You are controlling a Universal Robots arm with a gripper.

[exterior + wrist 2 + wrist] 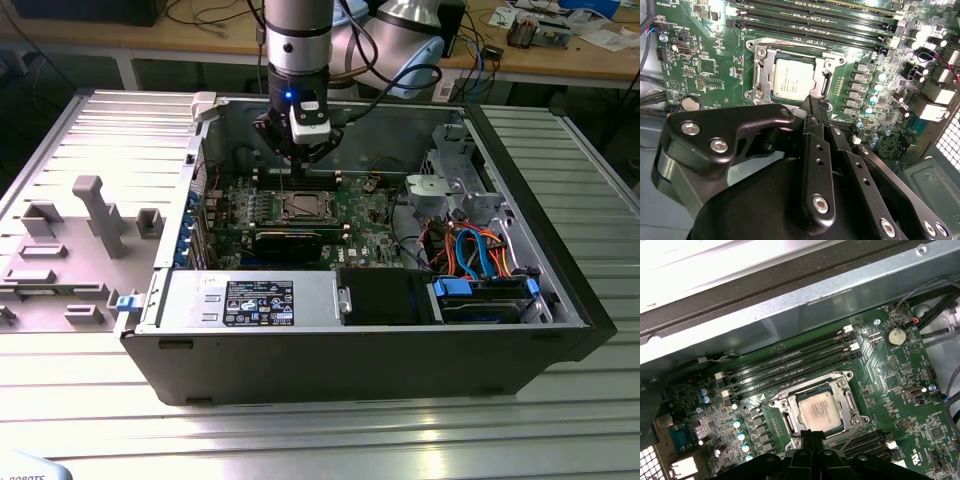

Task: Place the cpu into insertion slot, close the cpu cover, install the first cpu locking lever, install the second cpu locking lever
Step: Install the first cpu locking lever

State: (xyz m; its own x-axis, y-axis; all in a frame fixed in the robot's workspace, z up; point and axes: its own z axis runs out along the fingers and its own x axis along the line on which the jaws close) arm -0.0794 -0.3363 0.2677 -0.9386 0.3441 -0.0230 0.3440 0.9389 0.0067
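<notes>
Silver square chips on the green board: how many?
1. The cpu lies near the middle of the green motherboard, right by the gripper. The gripper hides some board, so more could be hidden.

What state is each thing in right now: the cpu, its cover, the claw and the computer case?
cpu: seated flat in the insertion slot.
cpu cover: down, framing the cpu.
claw: shut, tips at the slot's edge.
computer case: open, insides exposed.

An open computer case (350,360) rests on a ribbed metal table (300,440), orange and blue cables (473,250) inside.
</notes>
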